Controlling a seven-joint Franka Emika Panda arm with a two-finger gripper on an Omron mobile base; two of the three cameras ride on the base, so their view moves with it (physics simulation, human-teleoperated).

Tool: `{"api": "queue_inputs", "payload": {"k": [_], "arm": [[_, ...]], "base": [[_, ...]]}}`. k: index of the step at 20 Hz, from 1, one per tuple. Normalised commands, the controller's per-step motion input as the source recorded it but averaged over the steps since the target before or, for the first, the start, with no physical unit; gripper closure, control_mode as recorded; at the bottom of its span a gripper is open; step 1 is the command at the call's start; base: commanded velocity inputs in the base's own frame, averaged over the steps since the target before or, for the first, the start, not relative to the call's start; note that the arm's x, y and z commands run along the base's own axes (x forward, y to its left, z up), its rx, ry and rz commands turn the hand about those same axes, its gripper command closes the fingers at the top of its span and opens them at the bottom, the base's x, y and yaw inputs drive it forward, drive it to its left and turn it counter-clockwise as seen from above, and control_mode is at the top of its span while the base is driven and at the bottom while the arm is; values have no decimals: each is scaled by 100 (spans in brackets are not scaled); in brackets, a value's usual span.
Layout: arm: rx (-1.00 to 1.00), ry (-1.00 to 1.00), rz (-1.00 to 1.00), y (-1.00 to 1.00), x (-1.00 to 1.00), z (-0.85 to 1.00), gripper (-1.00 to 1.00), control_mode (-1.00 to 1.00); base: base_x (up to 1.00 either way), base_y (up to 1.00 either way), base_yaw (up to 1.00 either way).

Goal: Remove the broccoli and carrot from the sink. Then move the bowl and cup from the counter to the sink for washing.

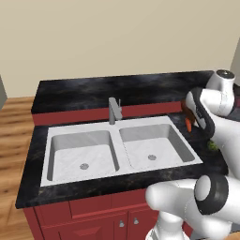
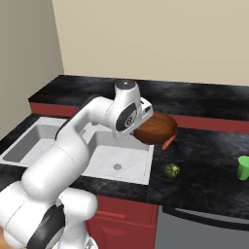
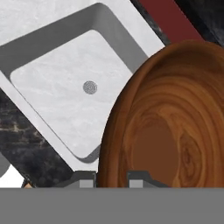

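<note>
Nearest to you, the tool (image 3: 111,177) is closing its two fingertips (image 3: 86,179) on the rim of the bowl (image 3: 168,127), one on each side of the wall, so you are holding the bowl tilted, its wood-grain inside facing the hand camera. From the right base view the bowl (image 2: 155,128) is hanging in the air above the right edge of the sink (image 2: 127,158) and the tabletop (image 2: 204,146) beside it.

Below and just past the bowl, the right basin is lying under you with its round drain (image 3: 90,87) showing.

On the tabletop to the right of the sink, the broccoli (image 2: 171,169) is sitting near the front, and the carrot (image 2: 168,142) is lying a little farther back, partly under the bowl's edge as you see it. The cup (image 2: 243,168) is standing well apart from both, toward the right end.

At the back of the sink, the faucet (image 1: 114,110) is rising between the two basins.
</note>
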Motion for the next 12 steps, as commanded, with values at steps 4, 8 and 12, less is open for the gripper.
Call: {"api": "queue_inputs", "payload": {"k": [4,8,12], "arm": [[0,0,14,27,-4,1,100,-100],[0,0,13,26,-2,0,100,-100],[2,0,12,26,-1,0,100,-100]], "base": [[0,0,0],[0,0,0],[0,0,0]]}}
